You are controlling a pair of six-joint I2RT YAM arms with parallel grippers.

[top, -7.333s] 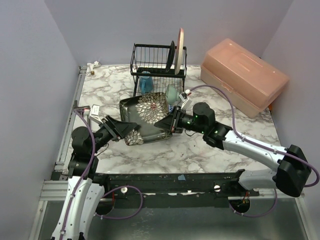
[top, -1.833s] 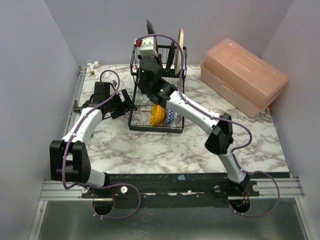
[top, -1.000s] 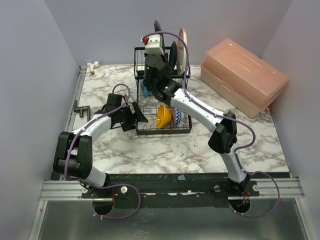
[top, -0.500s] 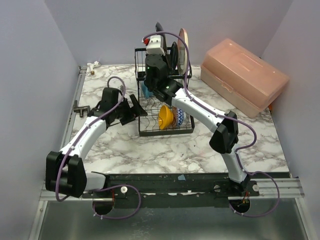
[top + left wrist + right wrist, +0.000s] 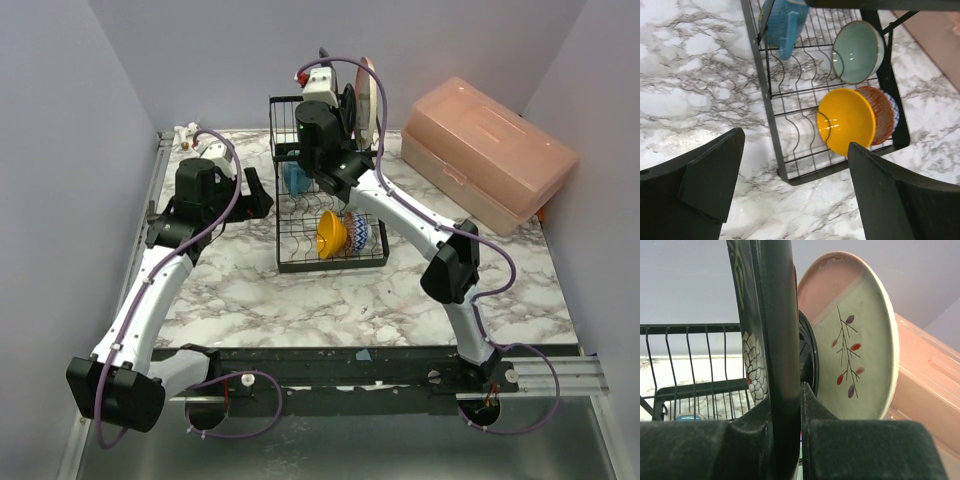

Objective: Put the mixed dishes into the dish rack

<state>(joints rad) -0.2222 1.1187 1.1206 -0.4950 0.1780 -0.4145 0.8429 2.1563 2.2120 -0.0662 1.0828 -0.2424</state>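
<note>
The black wire dish rack (image 5: 331, 255) stands mid-table. Its low part holds the orange bowl (image 5: 846, 121), the red-patterned bowl (image 5: 886, 111), the mint-green bowl (image 5: 858, 51) and the blue-handled mug (image 5: 785, 22). The beige-pink plate (image 5: 855, 340) and the black round plate (image 5: 809, 356) stand upright in the tall rear section. My right gripper (image 5: 785, 400) is shut on the black square patterned plate (image 5: 775, 315) and holds it edge-on above the rear section, just left of the black round plate. My left gripper (image 5: 795, 140) is open and empty, above the table left of the rack.
The big pink plastic box (image 5: 488, 150) lies at the back right, close to the rack. Walls close in the table at the back and on both sides. My right arm (image 5: 400, 215) arches over the rack's right side.
My left gripper has moved toward the back wall, beside the rack's left side. My right gripper has lifted the square plate and carried it back over the rear section.
</note>
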